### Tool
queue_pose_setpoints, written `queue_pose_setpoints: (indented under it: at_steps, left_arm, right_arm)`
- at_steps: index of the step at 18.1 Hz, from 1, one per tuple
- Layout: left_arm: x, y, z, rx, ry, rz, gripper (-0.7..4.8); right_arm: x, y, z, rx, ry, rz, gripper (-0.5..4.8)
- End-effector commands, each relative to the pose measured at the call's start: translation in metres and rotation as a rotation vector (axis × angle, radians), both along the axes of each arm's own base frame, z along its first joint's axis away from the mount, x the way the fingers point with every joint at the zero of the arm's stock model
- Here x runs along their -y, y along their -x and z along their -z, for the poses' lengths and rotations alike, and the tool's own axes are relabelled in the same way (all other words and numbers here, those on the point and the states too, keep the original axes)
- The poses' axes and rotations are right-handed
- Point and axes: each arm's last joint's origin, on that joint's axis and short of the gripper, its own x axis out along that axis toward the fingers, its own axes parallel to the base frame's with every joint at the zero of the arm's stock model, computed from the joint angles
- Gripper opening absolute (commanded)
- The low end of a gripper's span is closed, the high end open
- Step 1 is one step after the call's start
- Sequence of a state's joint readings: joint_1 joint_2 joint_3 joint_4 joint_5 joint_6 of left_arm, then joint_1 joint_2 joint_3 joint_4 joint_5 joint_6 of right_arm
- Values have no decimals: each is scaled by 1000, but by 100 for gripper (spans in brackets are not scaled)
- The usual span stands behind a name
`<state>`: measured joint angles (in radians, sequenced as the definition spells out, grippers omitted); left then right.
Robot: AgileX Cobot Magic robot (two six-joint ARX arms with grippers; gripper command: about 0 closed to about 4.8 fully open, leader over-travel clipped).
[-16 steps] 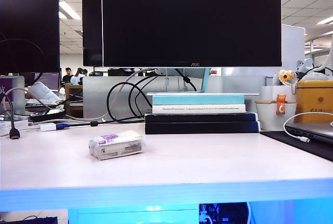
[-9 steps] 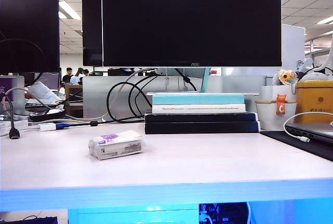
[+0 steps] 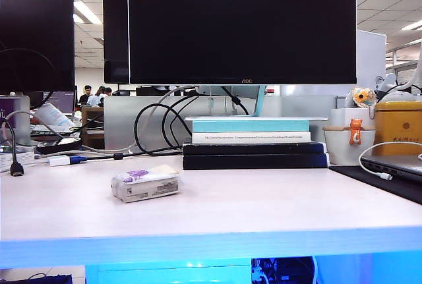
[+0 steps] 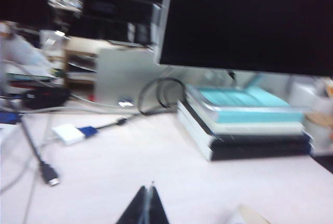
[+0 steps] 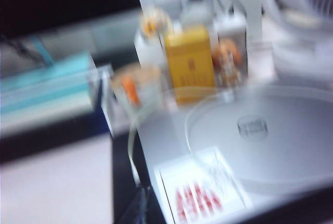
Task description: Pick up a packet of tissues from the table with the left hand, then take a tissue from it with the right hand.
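Nothing on the table (image 3: 264,205) has moved against the earlier exterior pictures: 1 packet of tissues (image 3: 146,184) lies in the same spot, flat, purple patch up, printed label toward the camera. No arm shows in the exterior view.

Left gripper (image 4: 146,207): 1, seen only as a black wedge tip in its wrist view, fingers pressed together, holding nothing, poised over bare table top. Ahead of it and off to one side: 1 black cable plug (image 4: 50,174) and 1 white adapter with a blue connector (image 4: 69,133). Ahead to the other side: 1 stack of books (image 4: 244,125), teal volume uppermost, under 1 large dark monitor (image 4: 250,21). Just beside the tip, at the picture's edge: 1 pale corner (image 4: 244,216), too cropped to identify.

Exterior count, left to right: 3 dark monitors; 1 packet of tissues, near the front edge and well apart from the book stack; 1 stack of 4 books; 1 white cup with an orange figure (image 3: 349,139); 1 yellow box (image 3: 398,129); 1 laptop (image 3: 395,165) with a white cable.

Right gripper (image 5: 141,203): 1, a dark blurred tip in its wrist view, closed, empty. Ahead of it: 1 yellow box (image 5: 190,65), 1 white cup with an orange mark (image 5: 132,96). Beside it: 1 grey laptop lid (image 5: 260,141) and 1 white card with red marks (image 5: 200,193). This view is heavily blurred. No loose tissue is drawn from the packet.
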<state>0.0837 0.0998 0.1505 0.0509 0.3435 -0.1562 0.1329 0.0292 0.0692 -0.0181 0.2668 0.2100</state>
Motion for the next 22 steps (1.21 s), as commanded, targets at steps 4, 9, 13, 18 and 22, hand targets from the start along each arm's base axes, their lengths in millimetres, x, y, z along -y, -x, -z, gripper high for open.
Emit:
queue_pose_setpoints:
  at_steps: [4, 9, 13, 18, 22]
  left_arm:
    - [3, -39, -29, -51, -173, 231, 140]
    - [13, -64, -24, 20, -266, 377, 189]
    - [32, -81, -2, -24, -400, 487, 277]
    - [54, -98, 20, -123, -451, 445, 314]
    - [70, -116, 21, -125, -506, 509, 479]
  right_arm:
    - [-11, -48, -46, -110, 7, -170, -5]
    - [-25, -96, -60, -264, -2, -414, -5]
    - [-35, -130, -70, -373, 23, -606, -5]
    - [-37, -144, -78, -433, 69, -630, -4]
    - [-37, -142, -75, -468, 78, -673, -5]
